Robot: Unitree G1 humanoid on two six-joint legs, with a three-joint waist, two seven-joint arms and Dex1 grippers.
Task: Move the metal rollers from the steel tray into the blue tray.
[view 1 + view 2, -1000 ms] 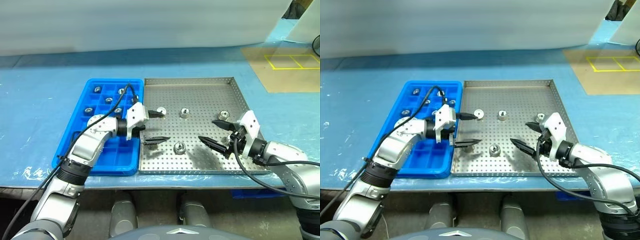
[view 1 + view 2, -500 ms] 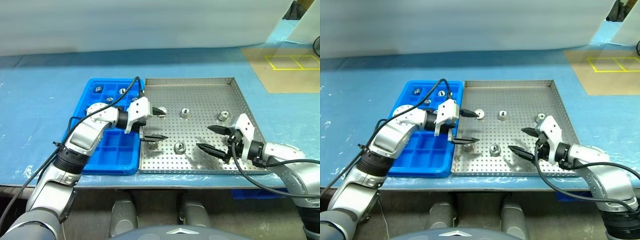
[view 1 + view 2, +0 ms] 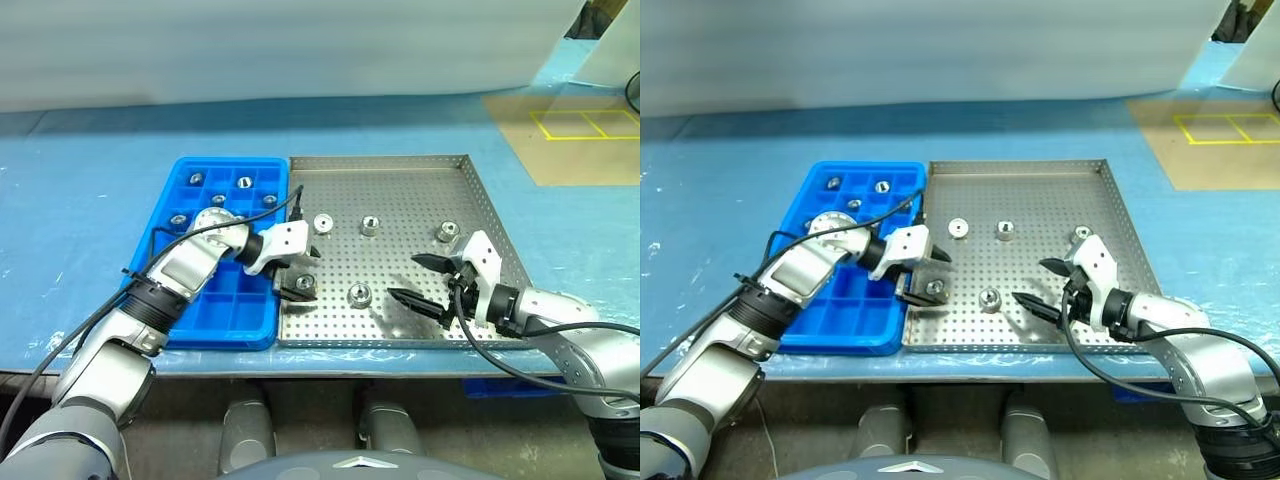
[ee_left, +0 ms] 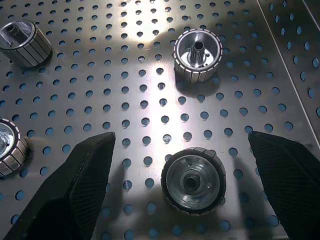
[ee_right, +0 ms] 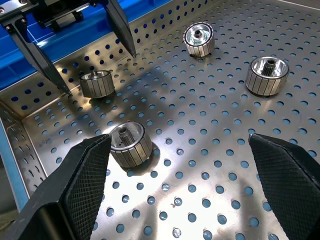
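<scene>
Steel tray (image 3: 480, 205) as landmark: I see five rollers scattered over its floor, wide bare gaps between them. My left gripper (image 3: 297, 272) crowds its blue-tray-side rim, straddling one roller (image 4: 193, 180). Far half unobstructed.

No readable text, label, brand, number or sign appears on anything in these pictures.
</scene>
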